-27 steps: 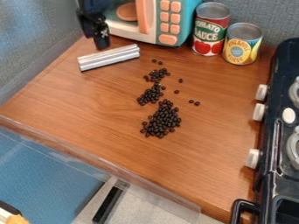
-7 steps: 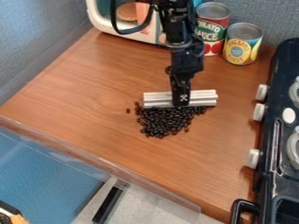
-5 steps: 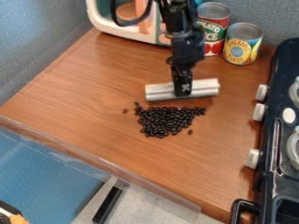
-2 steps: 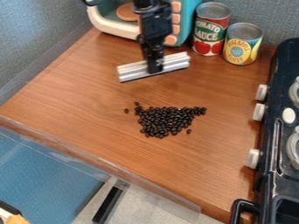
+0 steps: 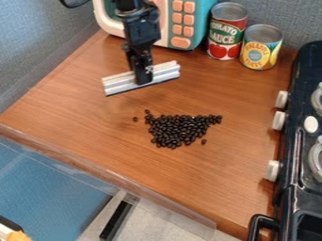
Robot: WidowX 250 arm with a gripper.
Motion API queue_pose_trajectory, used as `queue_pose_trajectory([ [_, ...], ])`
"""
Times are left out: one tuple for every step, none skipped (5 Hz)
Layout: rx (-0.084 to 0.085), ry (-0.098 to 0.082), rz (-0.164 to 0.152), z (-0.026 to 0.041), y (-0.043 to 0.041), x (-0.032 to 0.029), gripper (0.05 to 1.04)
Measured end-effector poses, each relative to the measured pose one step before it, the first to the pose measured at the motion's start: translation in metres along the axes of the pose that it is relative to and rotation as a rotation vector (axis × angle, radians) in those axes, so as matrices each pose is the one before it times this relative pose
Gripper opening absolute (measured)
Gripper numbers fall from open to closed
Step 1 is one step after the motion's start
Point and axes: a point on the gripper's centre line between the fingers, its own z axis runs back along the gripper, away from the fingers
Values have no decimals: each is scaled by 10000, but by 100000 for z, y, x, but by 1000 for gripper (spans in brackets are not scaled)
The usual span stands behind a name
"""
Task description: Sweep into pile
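The black gripper [image 5: 144, 79] is at the upper left of the table, shut on a silver ridged bar [image 5: 119, 84] at about its middle. The bar lies crosswise, its right end tilted toward the back. In front of it and to the right, dark beans [image 5: 179, 129] form one compact pile on the wooden table. One bean [image 5: 135, 119] lies apart at the pile's left, and another sits just off its right edge.
A toy microwave [image 5: 181, 23] stands at the back, with a tomato sauce can [image 5: 227, 31] and a pineapple can [image 5: 260, 47] to its right. The toy stove [image 5: 301, 141] lines the right side. A clear rim [image 5: 113, 176] borders the table's front edge.
The scattered beans are now gathered together. The gripper, which took hold of the bar, has since drawn it back from the pile and moved left with it.
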Motion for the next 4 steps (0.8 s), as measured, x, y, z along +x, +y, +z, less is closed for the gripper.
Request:
queue_pose_trajectory([
  [-232, 564, 708, -1489, -916, -1704, 367],
  [486, 87, 738, 222, -260, -1061, 367],
  [-35, 67, 1356, -1089, -261, -1352, 367],
  [339, -393, 536, 571, 228, -493, 367],
])
